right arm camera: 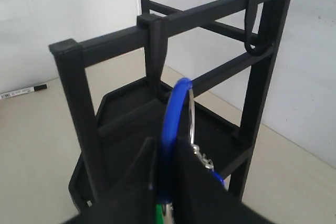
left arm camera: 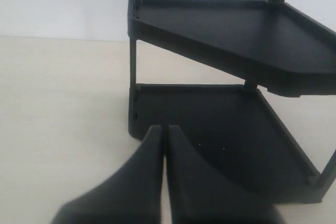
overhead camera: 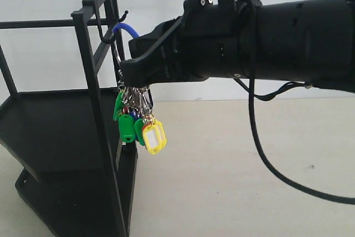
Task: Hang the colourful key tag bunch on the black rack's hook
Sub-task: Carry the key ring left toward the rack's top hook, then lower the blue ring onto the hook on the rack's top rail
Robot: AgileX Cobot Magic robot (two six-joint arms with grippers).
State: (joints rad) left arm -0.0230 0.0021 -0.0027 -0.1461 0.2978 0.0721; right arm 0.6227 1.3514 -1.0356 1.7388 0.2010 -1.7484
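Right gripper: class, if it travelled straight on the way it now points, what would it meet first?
Probably the hook on the black rack, directly ahead of the right gripper and the blue loop it holds, though depth is unclear.

black rack (overhead camera: 89, 81): we count 1
trays: 2, upper tray (left arm camera: 236, 30), lower tray (left arm camera: 220, 129)
hooks: 2, near hook (right arm camera: 156, 56), far hook (right arm camera: 252, 24)
key tag bunch (overhead camera: 138, 120): 1, we can't count its tags
blue loop (right arm camera: 170, 119): 1
pincers: 2, left pincer (left arm camera: 164, 129), right pincer (right arm camera: 165, 148)
pen (right arm camera: 23, 92): 1
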